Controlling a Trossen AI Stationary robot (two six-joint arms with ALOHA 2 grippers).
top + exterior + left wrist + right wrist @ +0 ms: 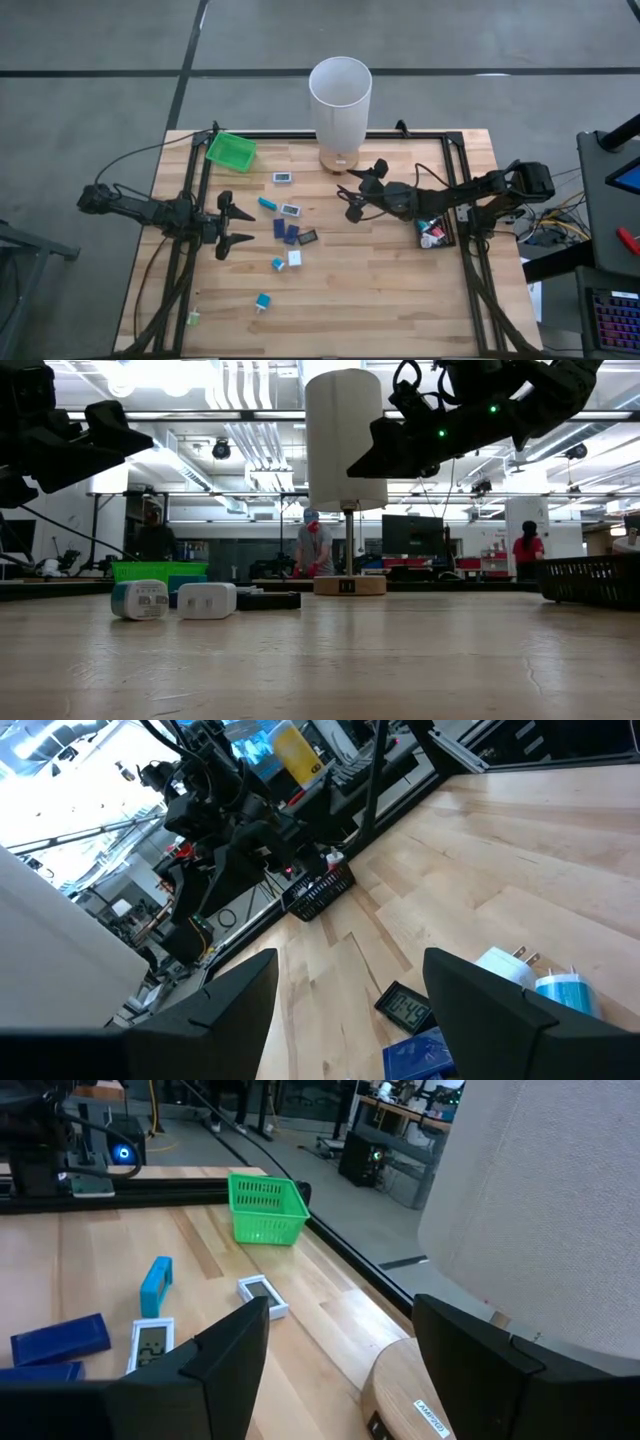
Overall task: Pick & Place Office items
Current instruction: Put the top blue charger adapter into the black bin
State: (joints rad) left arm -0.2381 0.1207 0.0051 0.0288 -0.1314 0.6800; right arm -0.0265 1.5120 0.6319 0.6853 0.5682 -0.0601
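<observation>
The office items lie scattered on the wooden table's middle: a white block (pixel 283 177), a teal bit (pixel 267 203), dark blue rectangles (pixel 279 228), a small dark display (pixel 308 237) and teal-and-white pieces (pixel 262 301). My left gripper (pixel 232 225) hovers open just left of them, fingers pointing toward the table's right; its wrist view shows the display (pixel 405 1008) and a white plug piece (pixel 505 965) ahead. My right gripper (pixel 358 190) hangs open above the table, right of the items and beside the cylinder's base. From its wrist view I see the teal bit (pixel 155 1285) and two white-framed displays (pixel 262 1295).
A tall white cylinder (pixel 340 100) stands on a wooden base at the far edge. A green tray (pixel 231 150) sits at the far left corner. A black tray (pixel 437 232) holding small pieces, one with red, is at the right edge. People stand in the room beyond (pixel 312 545).
</observation>
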